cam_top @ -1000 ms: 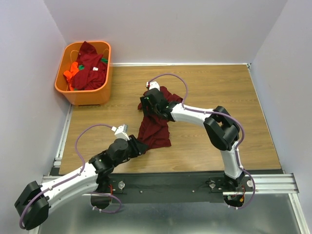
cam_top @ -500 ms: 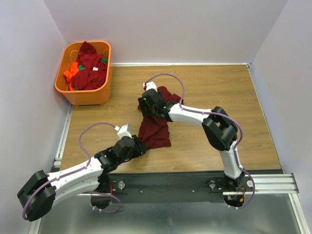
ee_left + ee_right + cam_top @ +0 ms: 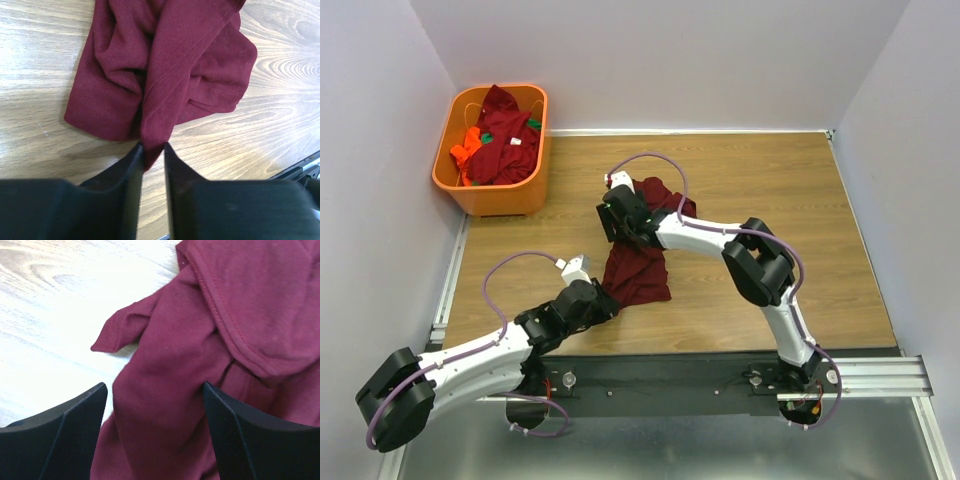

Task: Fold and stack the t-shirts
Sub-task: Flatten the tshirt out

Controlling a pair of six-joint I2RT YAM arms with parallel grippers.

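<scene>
A maroon t-shirt (image 3: 638, 262) lies crumpled near the middle of the desk (image 3: 770, 170), and the overhead view hides much of it. The right hand (image 3: 620, 214) covers its far end and the left hand (image 3: 603, 297) its near left corner. Bunched folds make the outline hard to read, and in the right wrist view the cloth runs off the frame at the right and bottom. The left hand's fingers (image 3: 131, 165) stand close together, pinched on a raised fold at the shirt's near edge; how deep the cloth goes between them is hidden. The right hand's jaws stand wide apart with a ridge of cloth between them, and whether they touch it cannot be told. At the desk's far left corner an orange basket (image 3: 492, 196) holds a heap of t-shirts (image 3: 505, 150), maroon with bits of orange and green, too tangled to count. A small white tag (image 3: 516, 142) shows on one, and any writing on it is too small to read.
</scene>
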